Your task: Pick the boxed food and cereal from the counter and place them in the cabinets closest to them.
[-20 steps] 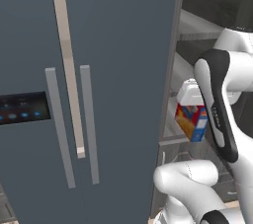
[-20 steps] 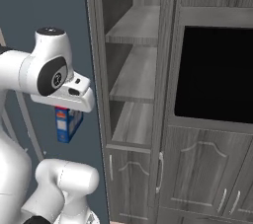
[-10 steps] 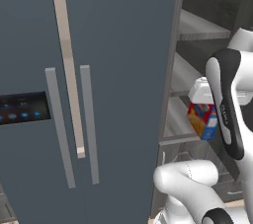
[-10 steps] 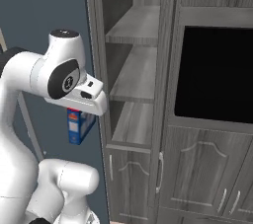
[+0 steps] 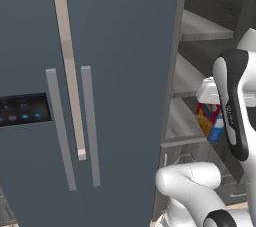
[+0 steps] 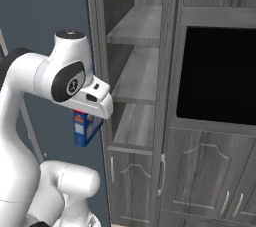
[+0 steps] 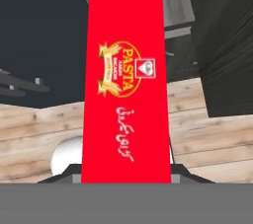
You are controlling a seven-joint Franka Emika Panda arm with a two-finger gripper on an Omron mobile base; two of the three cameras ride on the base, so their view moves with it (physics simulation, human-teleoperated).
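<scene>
My gripper (image 5: 209, 102) is shut on the boxed food, a thin carton printed in red, orange-yellow and blue. The carton hangs upright under the hand, just in front of the open cabinets (image 5: 192, 78). In the right base view the boxed food shows its blue side below the white hand, left of the cabinets' (image 6: 136, 73) lower shelf. In the hand view the boxed food shows a red face with a gold emblem and hides the fingertips. The cereal and the counter are out of view.
A smooth blue-grey fridge (image 5: 100, 71) with long bar handles stands left of the open shelves. A black built-in appliance front (image 6: 217, 73) sits right of them, above closed panelled doors (image 6: 200, 171). The floor below is wood plank.
The arm has carried the boxed food a little further sideways in front of the open cabinet shelves. The grip is unchanged.
</scene>
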